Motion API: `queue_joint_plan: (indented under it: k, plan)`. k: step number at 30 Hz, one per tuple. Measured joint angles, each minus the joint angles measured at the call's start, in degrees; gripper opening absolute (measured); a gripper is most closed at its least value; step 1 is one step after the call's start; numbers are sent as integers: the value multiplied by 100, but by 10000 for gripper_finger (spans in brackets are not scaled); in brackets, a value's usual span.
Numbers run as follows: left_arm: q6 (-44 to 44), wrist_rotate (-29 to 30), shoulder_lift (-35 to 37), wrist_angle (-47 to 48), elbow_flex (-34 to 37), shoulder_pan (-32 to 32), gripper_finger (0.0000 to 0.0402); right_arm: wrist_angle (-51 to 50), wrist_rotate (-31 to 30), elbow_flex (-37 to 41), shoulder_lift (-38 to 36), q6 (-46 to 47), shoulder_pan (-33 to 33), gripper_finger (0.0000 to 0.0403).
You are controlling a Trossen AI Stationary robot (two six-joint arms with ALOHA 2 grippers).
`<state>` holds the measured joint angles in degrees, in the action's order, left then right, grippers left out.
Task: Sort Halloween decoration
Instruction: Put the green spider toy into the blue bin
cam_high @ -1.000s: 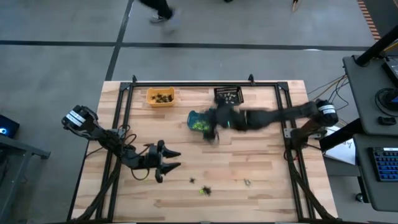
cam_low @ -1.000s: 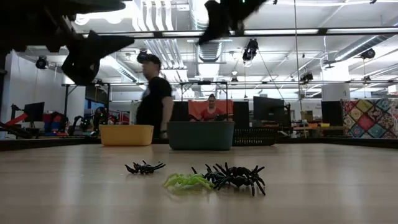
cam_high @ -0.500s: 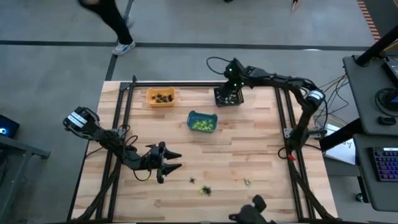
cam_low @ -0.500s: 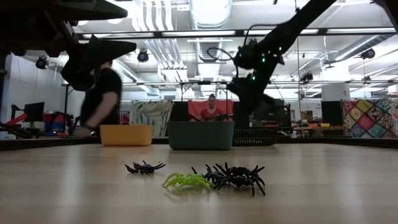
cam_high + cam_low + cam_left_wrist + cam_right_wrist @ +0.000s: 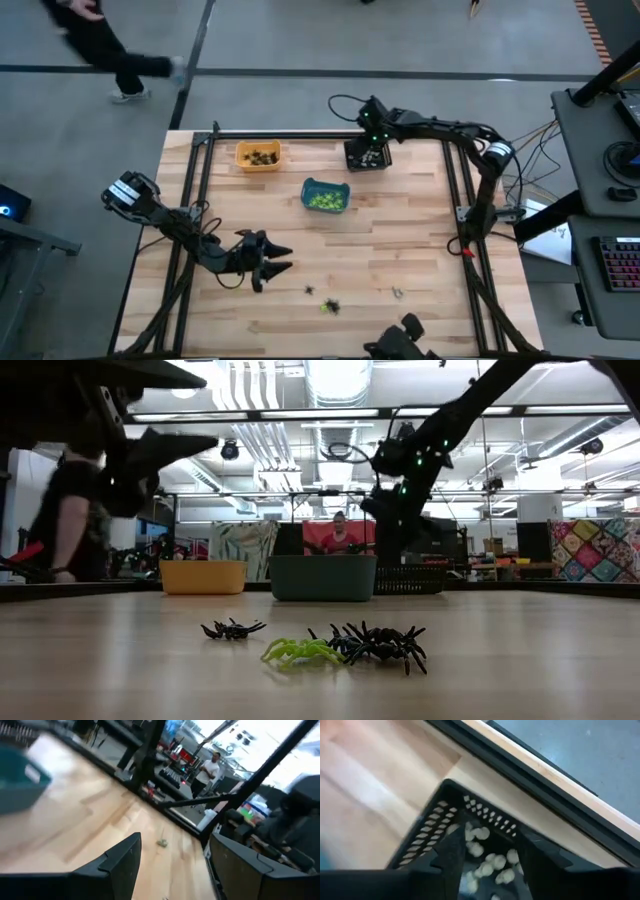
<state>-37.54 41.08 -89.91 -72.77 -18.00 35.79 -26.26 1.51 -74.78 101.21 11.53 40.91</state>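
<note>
Pale trinkets [image 5: 485, 862] lie heaped in the black bin [image 5: 366, 155] at the table's far edge. Right gripper [image 5: 485, 852] hangs directly over it, jaws parted, nothing held (drop step, I judge). Left gripper [image 5: 268, 258] waits spread, empty. Next: fetch the loose spiders [image 5: 328, 304] near the front edge.

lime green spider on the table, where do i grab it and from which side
Take the lime green spider by its raised middle body, coming straight down from above. It lies flat with thin legs splayed, so the legs give little to pinch. A black spider sits right against one side, so set the fingers along the free sides. The open left gripper looks nearest.
</note>
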Motion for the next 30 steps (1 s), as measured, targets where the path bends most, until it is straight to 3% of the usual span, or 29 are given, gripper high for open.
queue_joint_plan:
  k: [4, 7, 13, 17, 21, 25, 30]
  plan:
    - [-989, -239, 0, 786, -187, 12, 219, -327, 3, 0, -390, 6, -239, 171]
    - [-1857, -635, 0, 2214, -630, 17, 219, -526, 1, 0, -693, 3, -540, 166]
    - [-3346, -1829, 20, 6292, -2019, 81, 219, -505, -4, 0, -1272, -40, -1315, 156]
    - [-3975, -2045, 20, 9196, -3065, 210, 219, -458, -276, 2, -1539, -85, -1837, 155]
    - [-4616, -2333, 28, 11337, -3933, 338, 219, -477, -734, 2, -1693, -90, -2278, 155]
    - [-5586, -2974, 4, 12587, -4197, 520, 212, -476, -815, 2, -1770, -87, -2573, 155]
    - [-6535, -3231, 2, 12608, -3988, 833, 193, -494, -817, 4, -1779, -64, -2769, 155]
